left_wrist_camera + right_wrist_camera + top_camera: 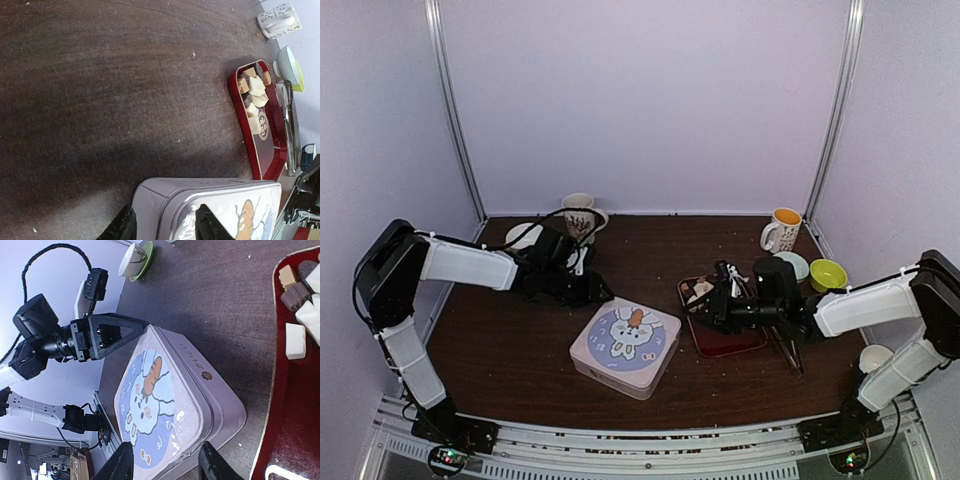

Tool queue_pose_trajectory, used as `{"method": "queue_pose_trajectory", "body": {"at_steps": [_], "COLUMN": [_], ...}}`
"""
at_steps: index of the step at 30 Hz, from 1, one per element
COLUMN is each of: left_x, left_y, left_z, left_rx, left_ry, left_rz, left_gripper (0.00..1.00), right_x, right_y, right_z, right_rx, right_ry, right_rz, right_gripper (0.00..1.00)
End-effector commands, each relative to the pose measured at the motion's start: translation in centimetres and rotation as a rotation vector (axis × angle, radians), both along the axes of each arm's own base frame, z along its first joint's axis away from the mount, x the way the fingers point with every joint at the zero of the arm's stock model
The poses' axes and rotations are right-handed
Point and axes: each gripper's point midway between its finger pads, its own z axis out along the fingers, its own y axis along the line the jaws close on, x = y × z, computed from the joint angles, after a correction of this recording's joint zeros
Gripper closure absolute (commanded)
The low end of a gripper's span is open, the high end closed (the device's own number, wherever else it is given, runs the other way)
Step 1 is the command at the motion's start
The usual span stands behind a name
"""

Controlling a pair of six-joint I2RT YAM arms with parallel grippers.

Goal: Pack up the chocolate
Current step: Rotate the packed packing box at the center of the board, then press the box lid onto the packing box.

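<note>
The chocolate point(700, 291), small cream, tan and dark brown pieces, lies at the far end of a dark-red tray point(740, 342). It also shows in the left wrist view point(255, 92) and the right wrist view point(300, 300). A lilac tin point(625, 345) with a rabbit lid stands shut left of the tray. My left gripper point(592, 290) is open at the tin's far-left corner point(165, 200), one finger either side of it. My right gripper point(700, 308) is open and empty above the tray's left edge, facing the tin point(170, 390).
Metal tongs point(786, 350) lie right of the tray. A mug point(781, 230), a pale bowl point(792, 265) and a green bowl point(827, 274) stand at the back right. A cup point(578, 212) and plate point(523, 236) are at the back left. A white cup point(873, 357) stands near right.
</note>
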Motion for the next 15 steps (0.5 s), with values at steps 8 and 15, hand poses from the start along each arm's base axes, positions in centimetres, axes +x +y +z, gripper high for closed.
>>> {"method": "queue_pose_trajectory", "body": {"at_steps": [8, 15], "left_x": [-0.3, -1.1], "left_y": [-0.4, -0.4], "left_z": [-0.1, -0.9], "left_rx": [-0.028, -0.037], "left_ry": [0.011, 0.044], "left_rz": [-0.031, -0.044], "left_gripper": [0.56, 0.56], "right_x": [1.0, 1.5], "right_y": [1.8, 3.0], "right_z": [-3.3, -4.1], "right_rx": [-0.012, 0.072], "right_ry": [0.073, 0.139], "right_rz": [0.027, 0.03], "right_gripper": [0.52, 0.54]}}
